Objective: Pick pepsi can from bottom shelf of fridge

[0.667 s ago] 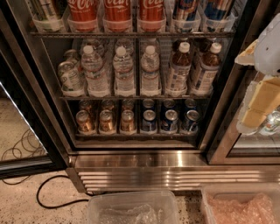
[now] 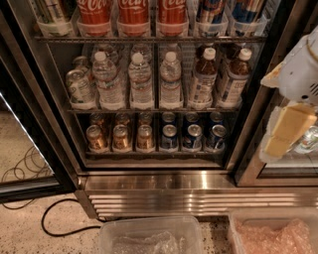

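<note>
The fridge [image 2: 198, 196] stands open in front of me, with its ribbed steel base panel low in the view. On the bottom shelf [image 2: 154, 154] several dark-blue pepsi cans stand at the right half in two rows, the front ones being the left [image 2: 169, 137], the middle [image 2: 193, 136] and the right [image 2: 216, 136]. Gold-brown cans [image 2: 119, 137] fill the left half. My gripper [image 2: 287, 130], white with yellowish pads, hangs at the right edge of the view. It is outside the fridge, right of the pepsi cans, about level with them, and holds nothing that I can see.
Water and tea bottles [image 2: 140, 82] fill the middle rack, and red Coca-Cola cans [image 2: 133, 12] the top one. The black door frame [image 2: 30, 186] lies at the left. A black cable [image 2: 59, 225] runs on the floor. Two plastic bins [image 2: 149, 235] [image 2: 273, 230] stand in front.
My gripper has dropped a little at the right edge. The cans and shelves have not moved.
</note>
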`<state>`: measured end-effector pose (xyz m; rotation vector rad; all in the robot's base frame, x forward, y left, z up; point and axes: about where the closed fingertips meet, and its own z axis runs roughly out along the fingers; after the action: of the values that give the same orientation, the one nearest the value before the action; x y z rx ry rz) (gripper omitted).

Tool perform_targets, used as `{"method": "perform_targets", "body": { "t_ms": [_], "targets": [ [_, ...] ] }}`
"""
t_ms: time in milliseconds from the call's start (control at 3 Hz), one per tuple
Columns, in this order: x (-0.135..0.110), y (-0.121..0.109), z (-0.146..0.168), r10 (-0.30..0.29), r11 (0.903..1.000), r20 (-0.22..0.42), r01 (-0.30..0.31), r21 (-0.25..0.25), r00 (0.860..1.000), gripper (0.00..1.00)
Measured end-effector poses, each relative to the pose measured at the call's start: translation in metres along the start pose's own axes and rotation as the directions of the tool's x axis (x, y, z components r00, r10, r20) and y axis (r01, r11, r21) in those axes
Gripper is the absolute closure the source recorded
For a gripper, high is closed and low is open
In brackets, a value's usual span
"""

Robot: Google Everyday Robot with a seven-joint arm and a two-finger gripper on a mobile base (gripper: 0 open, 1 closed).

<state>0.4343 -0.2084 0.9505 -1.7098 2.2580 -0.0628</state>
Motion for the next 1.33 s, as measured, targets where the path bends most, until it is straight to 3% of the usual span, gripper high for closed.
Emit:
{"method": "perform_targets", "body": {
  "t_ms": [333, 667, 1000, 1333],
  "targets": [
    [0.007, 0.027, 0.052, 0.106, 0.9922, 0.077, -0.101, -0.073, 0.991, 0.0],
    [0.001, 0.062, 0.1, 0.229, 0.9671, 0.181, -0.203, -0.153, 0.956, 0.0],
    [-0.002, 0.068, 0.109, 0.257, 0.96, 0.201, -0.225, -0.166, 0.945, 0.0],
    [-0.002, 0.068, 0.109, 0.257, 0.9601, 0.201, -0.225, -0.166, 0.945, 0.0]
  ]
}}
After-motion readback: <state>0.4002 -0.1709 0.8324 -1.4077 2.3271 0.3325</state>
